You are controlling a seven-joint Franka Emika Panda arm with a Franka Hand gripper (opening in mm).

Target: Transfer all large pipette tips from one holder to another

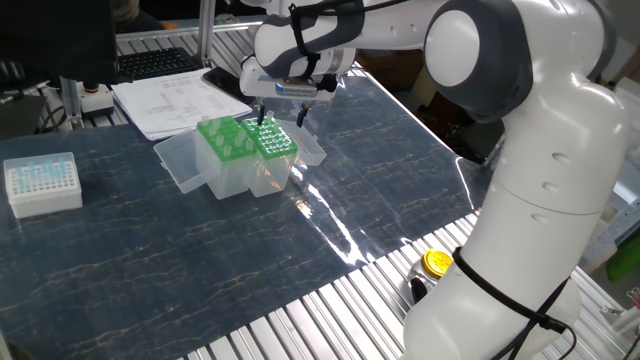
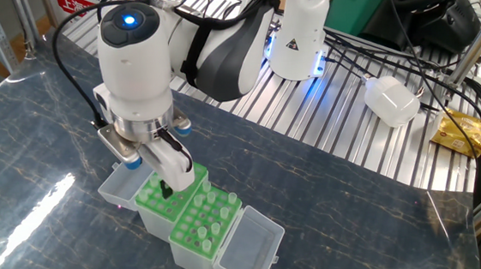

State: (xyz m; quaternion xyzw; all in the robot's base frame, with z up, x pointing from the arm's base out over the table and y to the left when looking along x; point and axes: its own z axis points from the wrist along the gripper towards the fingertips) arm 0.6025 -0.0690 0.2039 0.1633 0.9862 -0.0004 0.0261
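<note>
Two green holders stand side by side with their clear lids folded open. One holder (image 1: 271,139) (image 2: 203,226) carries several large pipette tips (image 2: 199,234), clear cones with round collars. The other holder (image 1: 224,141) (image 2: 165,200) shows mostly bare holes. My gripper (image 1: 281,114) (image 2: 164,186) points down just above the holders, over the emptier one's outer side, by its lid. Its fingers (image 1: 262,115) stand apart, open, and a clear pipette tip stands between them. In the other fixed view the wrist hides one finger.
A small white box of bluish tips (image 1: 42,183) sits at the table's left. Papers (image 1: 170,104) and a keyboard (image 1: 150,62) lie behind the holders. A yellow cap (image 1: 437,262) lies by the arm's base. A white adapter (image 2: 391,100) and cables rest on the metal slats.
</note>
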